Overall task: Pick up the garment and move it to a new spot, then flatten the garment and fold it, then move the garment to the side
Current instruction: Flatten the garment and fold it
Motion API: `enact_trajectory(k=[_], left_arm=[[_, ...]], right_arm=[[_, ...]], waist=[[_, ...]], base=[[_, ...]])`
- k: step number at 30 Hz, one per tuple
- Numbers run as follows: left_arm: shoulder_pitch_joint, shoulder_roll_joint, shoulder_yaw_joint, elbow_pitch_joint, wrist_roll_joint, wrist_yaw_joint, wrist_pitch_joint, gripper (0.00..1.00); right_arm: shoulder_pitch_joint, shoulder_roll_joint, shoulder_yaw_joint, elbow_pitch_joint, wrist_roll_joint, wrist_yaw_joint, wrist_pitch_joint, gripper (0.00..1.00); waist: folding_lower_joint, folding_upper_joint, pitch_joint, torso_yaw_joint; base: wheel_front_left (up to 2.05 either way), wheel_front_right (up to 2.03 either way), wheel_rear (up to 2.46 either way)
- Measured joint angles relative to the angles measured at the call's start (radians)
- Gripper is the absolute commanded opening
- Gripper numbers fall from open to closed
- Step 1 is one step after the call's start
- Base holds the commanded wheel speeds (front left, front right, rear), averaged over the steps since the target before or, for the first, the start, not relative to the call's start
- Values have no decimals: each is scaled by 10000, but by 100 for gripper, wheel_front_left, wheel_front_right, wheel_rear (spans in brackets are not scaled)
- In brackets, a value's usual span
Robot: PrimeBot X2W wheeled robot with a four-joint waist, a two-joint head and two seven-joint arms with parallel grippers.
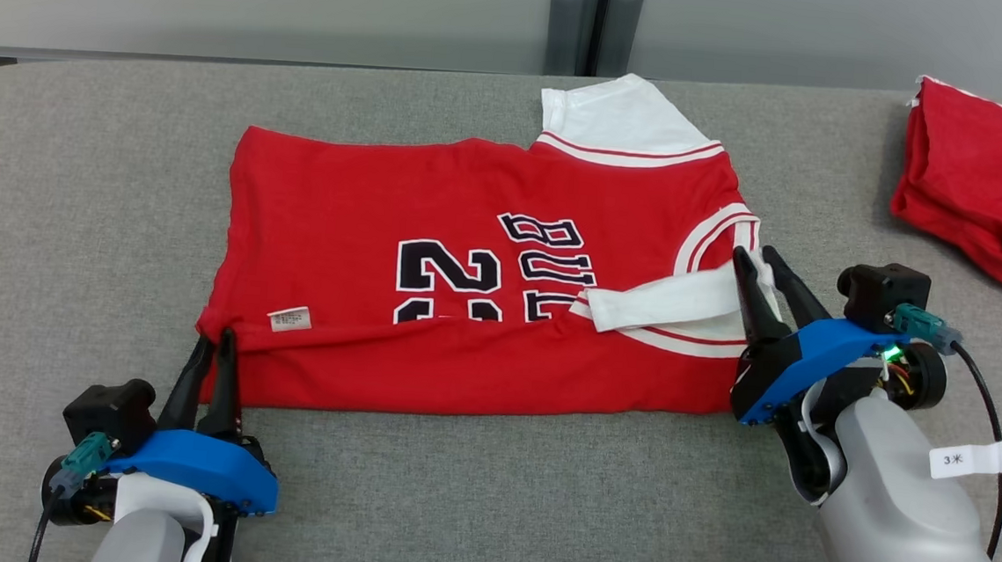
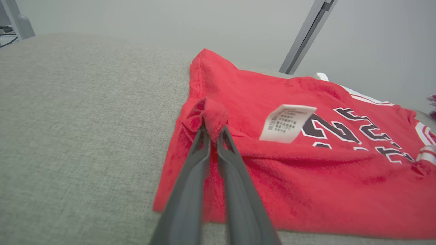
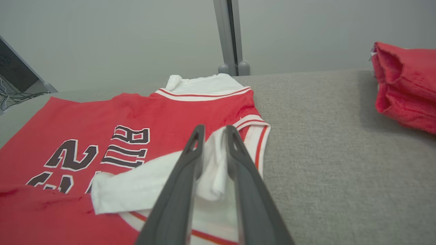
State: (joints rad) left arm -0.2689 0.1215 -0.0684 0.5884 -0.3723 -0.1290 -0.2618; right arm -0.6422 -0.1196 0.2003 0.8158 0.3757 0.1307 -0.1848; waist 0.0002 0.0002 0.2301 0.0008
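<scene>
The garment (image 1: 469,226) is a red jersey with black numbers and white sleeves, lying folded lengthwise on the grey table (image 1: 75,198). Its near edge is doubled over toward the far side, and a white label (image 1: 289,318) faces up. My left gripper (image 1: 217,336) is at the garment's near left corner, where a tuft of red cloth (image 2: 213,115) stays pinched between the tips of my left gripper (image 2: 213,129). My right gripper (image 1: 757,255) stands over the collar end with its fingers parted. In the right wrist view, the white sleeve (image 3: 146,183) lies loosely between the fingers of my right gripper (image 3: 215,128).
A second red cloth (image 1: 992,192) lies bunched at the table's far right, seen as the red cloth (image 3: 405,85) in the right wrist view. A grey post (image 1: 594,23) rises behind the table's far edge. Bare grey table surface stretches left of the garment and along the near edge.
</scene>
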Motion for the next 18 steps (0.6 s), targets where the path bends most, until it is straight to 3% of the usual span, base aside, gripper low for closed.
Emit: enact_trajectory(k=[6,11,18], left_arm=[[211,-23,286,-138,282,0,-4,100],[877,-56,546,-35,412,0,-10,100],[1054,-73,625,351,696,4,-10,100]], right_arm=[[158,-378,426,616,130,0,-631,100],[1071,-802,874,516,104,0,-734,100],[1861,-918,1175,280,165,0,-763,100]], waist=[[-3,-1,-404,52],[-3,-1,-658,-44],[-2,0,-615,-327]], base=[[0,0,0],[0,0,0],[0,0,0]])
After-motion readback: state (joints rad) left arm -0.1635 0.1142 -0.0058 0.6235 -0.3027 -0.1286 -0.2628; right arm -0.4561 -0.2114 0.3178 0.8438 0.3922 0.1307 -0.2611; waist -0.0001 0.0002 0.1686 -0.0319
